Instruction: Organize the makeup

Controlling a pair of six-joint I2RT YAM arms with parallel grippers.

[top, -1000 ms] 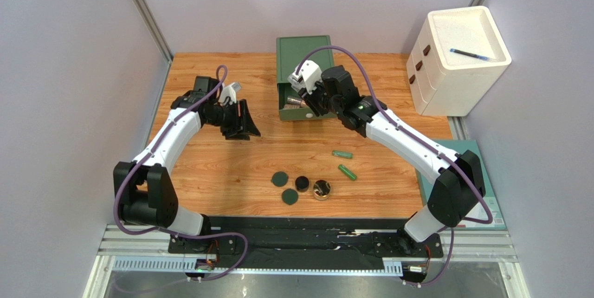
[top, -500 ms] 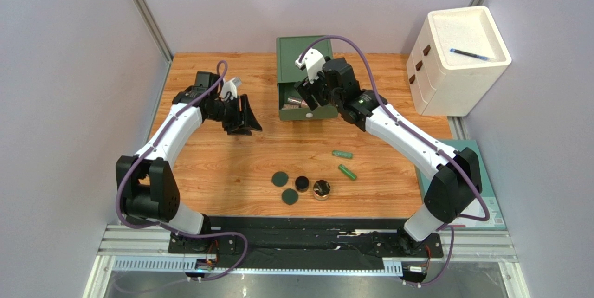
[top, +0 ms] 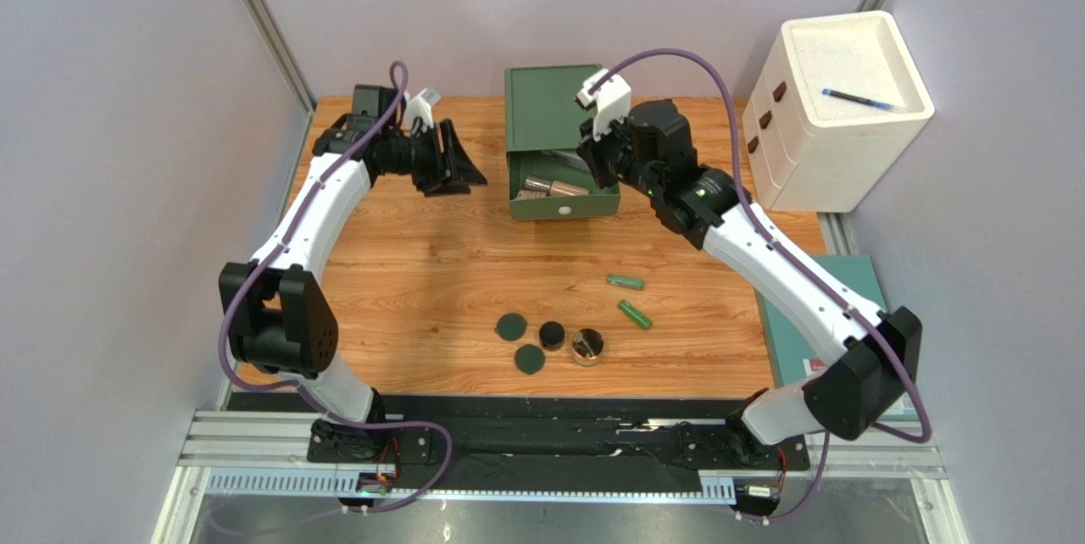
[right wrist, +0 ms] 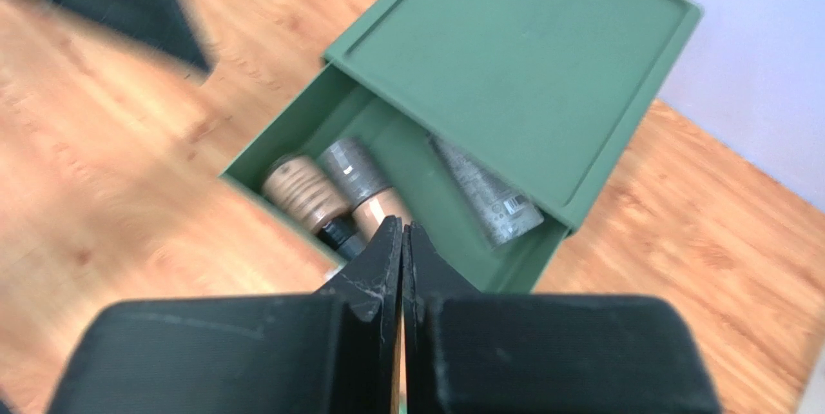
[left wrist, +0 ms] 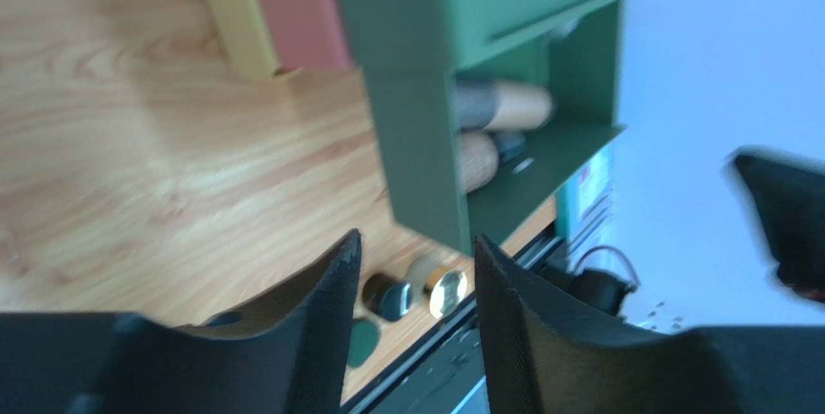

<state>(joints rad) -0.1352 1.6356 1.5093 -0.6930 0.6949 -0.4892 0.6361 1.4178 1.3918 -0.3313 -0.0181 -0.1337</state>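
The green drawer box [top: 558,106] stands at the back middle with its drawer pulled out; beige and clear tubes [top: 552,187] lie in the drawer. The right wrist view shows them from above [right wrist: 320,192] next to a grey tube [right wrist: 486,193]. Two green tubes [top: 624,281] [top: 634,314], two dark green discs [top: 511,327] [top: 530,359], a black jar [top: 552,334] and a gold-rimmed compact [top: 587,346] lie on the table in front. My left gripper [top: 461,170] is open and empty, left of the box. My right gripper [right wrist: 401,232] is shut and empty above the drawer's right side.
A white drawer cabinet [top: 834,112] stands at the back right with a blue pen [top: 860,98] on top. A teal mat [top: 879,296] lies at the right table edge. The left wrist view shows the box's red [left wrist: 290,3] and yellow [left wrist: 228,17] parts below the green one.
My right gripper has drawn up out of the drawer, leaving the tubes uncovered. My left arm has swung back and right towards the box's left side.
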